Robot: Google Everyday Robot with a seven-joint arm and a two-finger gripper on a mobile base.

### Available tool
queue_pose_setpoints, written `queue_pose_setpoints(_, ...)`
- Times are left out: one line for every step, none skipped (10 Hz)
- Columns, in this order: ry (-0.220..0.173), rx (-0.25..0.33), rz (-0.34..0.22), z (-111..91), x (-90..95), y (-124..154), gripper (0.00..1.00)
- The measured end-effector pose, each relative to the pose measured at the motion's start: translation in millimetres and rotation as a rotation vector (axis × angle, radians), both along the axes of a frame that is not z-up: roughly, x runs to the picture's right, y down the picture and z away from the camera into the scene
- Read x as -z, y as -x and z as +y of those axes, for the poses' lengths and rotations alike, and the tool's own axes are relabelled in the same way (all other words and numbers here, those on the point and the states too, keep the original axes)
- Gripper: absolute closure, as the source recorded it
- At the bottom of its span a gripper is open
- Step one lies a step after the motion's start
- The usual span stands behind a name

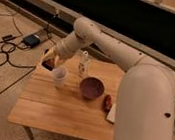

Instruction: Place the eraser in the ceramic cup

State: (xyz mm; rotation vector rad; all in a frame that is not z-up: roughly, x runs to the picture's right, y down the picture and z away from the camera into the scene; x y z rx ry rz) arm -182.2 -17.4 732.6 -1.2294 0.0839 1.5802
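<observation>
The robot's white arm [142,94] fills the near right of the view and hides that end of the wooden table [63,111]. Beside it at the right edge lie a pale flat block [112,113] and a reddish-brown oblong lump [107,102]. Left of those stands a dark purple bowl [92,87], with a small white bottle [83,64] behind it. The ceramic cup [59,76], plain, off-white and slightly tapered, stands upright left of the bowl. Just beyond it, at the far left corner, the gripper [49,61] hangs with jaws together on the eraser [47,65], a small dark reddish-brown block just beside the cup's rim. Cables [3,52] and a dark box [31,40] lie on the floor beyond.
</observation>
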Motion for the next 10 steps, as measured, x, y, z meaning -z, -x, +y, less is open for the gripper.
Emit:
queue_pose_setpoints(-0.001, 0.001, -0.002, -0.2, 0.6, 1.0, 1.00)
queue_pose_setpoints(0.000, 0.004, -0.003, 0.8, 0.5, 2.7, 1.00)
queue_pose_setpoints(-0.001, 0.004, -0.003, 0.7, 0.5, 2.6, 1.00)
queue_pose_setpoints(-0.001, 0.003, -0.003, 0.1, 0.7, 1.8, 1.00)
queue_pose_setpoints(-0.001, 0.004, -0.003, 0.5, 0.6, 2.5, 1.00)
queue_pose_setpoints(0.000, 0.001, -0.006, 0.0, 1.2, 3.8, 1.00)
queue_pose_setpoints(0.011, -0.022, -0.010, -2.0, 2.2, 5.0, 1.00)
queue_pose_setpoints(0.040, -0.078, -0.018, -7.3, 5.8, 8.3, 1.00)
queue_pose_setpoints(0.076, -0.143, -0.030, -13.6, 10.6, 10.2, 1.00)
queue_pose_setpoints(0.131, -0.232, -0.047, -22.2, 17.5, 10.7, 1.00)
